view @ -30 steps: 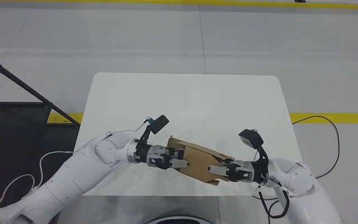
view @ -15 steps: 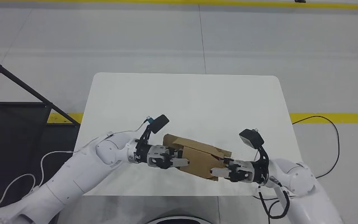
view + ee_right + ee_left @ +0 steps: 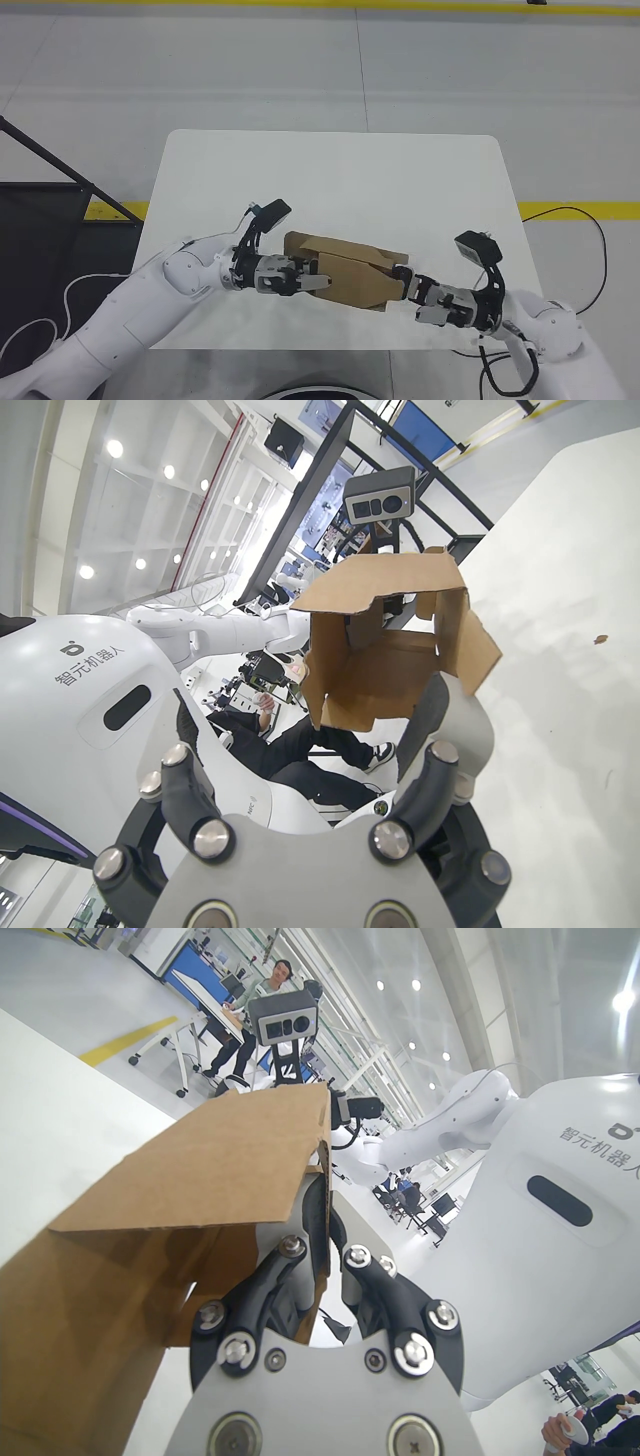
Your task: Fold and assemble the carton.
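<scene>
Near the table's [image 3: 400, 180] front edge, the left gripper [image 3: 312, 283] clamps the carton [image 3: 345, 268], likely bracing it for the wide-spread right gripper [image 3: 405, 287].

Top view overhead; wrist views close at carton [image 3: 350, 275]

Floor: we note pale grey floor [image 3: 400, 60]; yellow stripe [image 3: 575, 210] at 3 o'clock.
Table: white table [image 3: 330, 165], rounded corners.
Screen: black panel [image 3: 40, 230] at 9 o'clock.
Light: round ceiling lamps [image 3: 114, 448].
</scene>
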